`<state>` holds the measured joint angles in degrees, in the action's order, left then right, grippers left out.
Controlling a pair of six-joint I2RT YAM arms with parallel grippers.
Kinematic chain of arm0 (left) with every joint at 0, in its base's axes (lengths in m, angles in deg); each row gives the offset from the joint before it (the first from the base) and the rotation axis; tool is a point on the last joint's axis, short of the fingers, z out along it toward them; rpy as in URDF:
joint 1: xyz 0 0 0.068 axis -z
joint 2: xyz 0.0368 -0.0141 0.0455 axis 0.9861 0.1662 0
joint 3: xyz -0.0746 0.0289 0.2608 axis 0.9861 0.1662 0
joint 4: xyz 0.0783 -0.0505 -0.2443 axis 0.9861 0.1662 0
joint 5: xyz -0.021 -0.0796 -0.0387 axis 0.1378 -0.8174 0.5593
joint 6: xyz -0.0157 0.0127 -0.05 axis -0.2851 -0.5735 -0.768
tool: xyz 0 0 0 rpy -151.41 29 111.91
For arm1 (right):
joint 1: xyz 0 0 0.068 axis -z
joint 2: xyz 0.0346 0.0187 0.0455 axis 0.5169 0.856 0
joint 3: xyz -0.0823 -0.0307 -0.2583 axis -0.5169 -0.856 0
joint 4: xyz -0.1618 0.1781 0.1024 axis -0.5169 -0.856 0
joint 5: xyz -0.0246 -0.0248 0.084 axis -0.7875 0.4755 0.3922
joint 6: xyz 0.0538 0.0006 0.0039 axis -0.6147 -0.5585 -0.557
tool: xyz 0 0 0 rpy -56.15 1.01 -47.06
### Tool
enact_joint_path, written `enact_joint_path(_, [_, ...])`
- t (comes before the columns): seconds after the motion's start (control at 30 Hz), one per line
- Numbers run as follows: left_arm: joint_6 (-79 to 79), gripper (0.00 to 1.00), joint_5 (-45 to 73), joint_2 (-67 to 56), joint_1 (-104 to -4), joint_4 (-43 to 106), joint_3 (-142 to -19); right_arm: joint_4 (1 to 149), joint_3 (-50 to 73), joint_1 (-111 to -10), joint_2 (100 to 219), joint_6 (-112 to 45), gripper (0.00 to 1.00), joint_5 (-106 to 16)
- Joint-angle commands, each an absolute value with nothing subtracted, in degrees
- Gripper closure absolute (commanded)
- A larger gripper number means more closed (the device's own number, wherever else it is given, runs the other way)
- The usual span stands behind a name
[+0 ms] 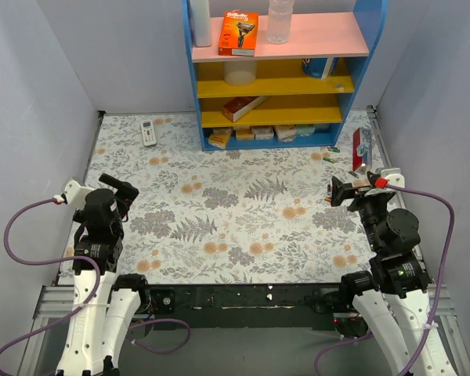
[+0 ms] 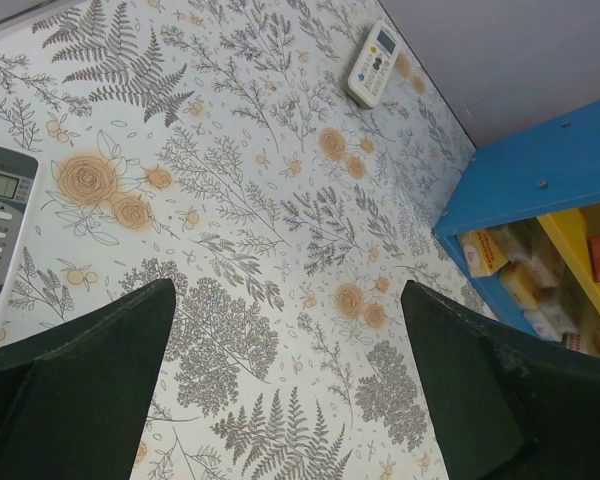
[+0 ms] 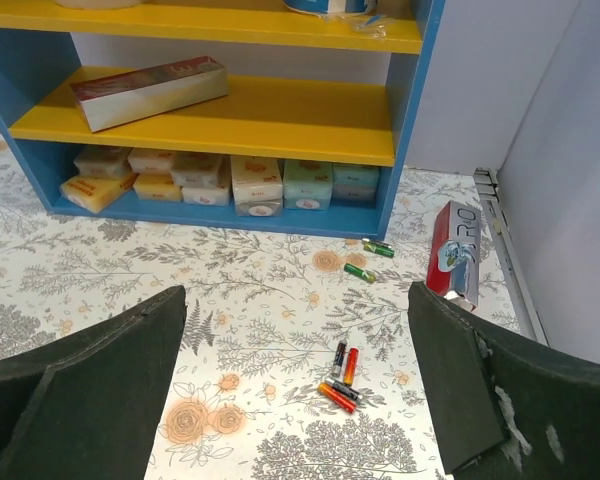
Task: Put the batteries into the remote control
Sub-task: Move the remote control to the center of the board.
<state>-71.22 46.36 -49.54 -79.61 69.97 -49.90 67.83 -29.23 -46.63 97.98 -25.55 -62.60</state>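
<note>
Several small batteries (image 3: 342, 378) lie in a loose cluster on the floral table cover, below and ahead of my right gripper (image 3: 297, 296). Two of them have red-orange jackets (image 3: 350, 366) and two are dark. In the top view the cluster (image 1: 329, 199) lies just left of my right gripper (image 1: 338, 190). That gripper is open and empty. My left gripper (image 2: 287, 290) is also open and empty over the bare cover at the left (image 1: 119, 188). The plain white bar remote does not show in any view.
A small white remote with buttons (image 1: 148, 131) lies at the back left, and shows in the left wrist view (image 2: 373, 65). A grey-topped remote with display (image 2: 0, 235) lies by my left finger. Two green cells (image 3: 368, 260) and a red pack (image 3: 455, 252) lie near the blue shelf (image 1: 278, 70).
</note>
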Motion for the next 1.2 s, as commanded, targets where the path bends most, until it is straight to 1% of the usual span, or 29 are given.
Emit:
enact_joint_path(0.0, [-73.0, 0.02, 48.1, -48.8, -80.0, 70.7, -49.3, 69.3, -29.1, -47.1, 97.7, -24.5, 0.02, -63.7])
enact_joint_path(0.17, [-72.7, 0.02, 46.6, -47.1, -80.0, 71.5, -48.9, 69.9, -30.0, -47.5, 97.6, -25.9, 0.02, -64.1])
enact_joint_path(0.3, [-73.7, 0.02, 44.7, -42.5, -80.0, 71.3, -48.9, 70.1, -31.1, -47.6, 98.1, -28.7, 0.02, -60.7])
enact_joint_path(0.37, [-74.5, 0.02, 44.0, -38.2, -80.0, 72.0, -49.4, 70.0, -31.4, -47.6, 98.3, -29.8, 0.02, -59.2])
enact_joint_path(0.53, [-78.0, 0.02, 44.4, -33.8, -80.0, 69.9, -47.3, 69.7, -31.3, -47.6, 99.1, -30.8, 0.02, -56.6])
enact_joint_path(0.63, [-78.6, 0.02, 45.8, -25.8, -80.0, 71.9, -49.4, 69.1, -30.8, -47.6, 99.6, -31.7, 0.02, -55.3])
enact_joint_path(0.67, [-79.5, 0.02, 46.7, -21.1, -80.0, 72.9, -50.2, 68.9, -31.3, -47.5, 99.5, -32.0, 0.02, -54.7])
enact_joint_path(0.73, [-81.3, 0.02, 50.8, -15.6, -80.0, 77.1, -52.4, 69.0, -32.1, -47.5, 98.6, -32.8, 0.02, -54.3])
enact_joint_path(0.77, [-83.0, 0.02, 52.0, -10.8, -80.2, 78.6, -54.9, 69.0, -33.0, -47.6, 98.0, -33.4, 0.02, -54.4])
enact_joint_path(0.83, [-84.7, 0.02, 55.8, -7.3, -80.3, 81.7, -56.8, 69.1, -33.6, -47.9, 97.5, -33.8, 0.02, -54.7])
enact_joint_path(0.93, [-84.2, 0.02, 57.3, -4.0, -85.1, 80.6, -57.6, 69.1, -34.0, -48.5, 97.0, -33.7, 0.02, -55.2])
enact_joint_path(0.97, [-83.8, 0.02, 56.9, -3.7, -88.8, 80.2, -57.4, 69.1, -33.9, -48.6, 96.7, -33.3, 0.02, -55.4])
enact_joint_path(1.07, [-82.2, 0.02, 56.9, -3.9, -95.2, 78.3, -57.6, 68.3, -34.0, -49.0, 96.3, -32.7, 0.02, -56.4])
enact_joint_path(1.17, [-80.0, 0.02, 60.3, -2.6, -97.8, 76.7, -58.4, 67.8, -34.2, -49.2, 96.7, -32.2, 0.02, -57.3])
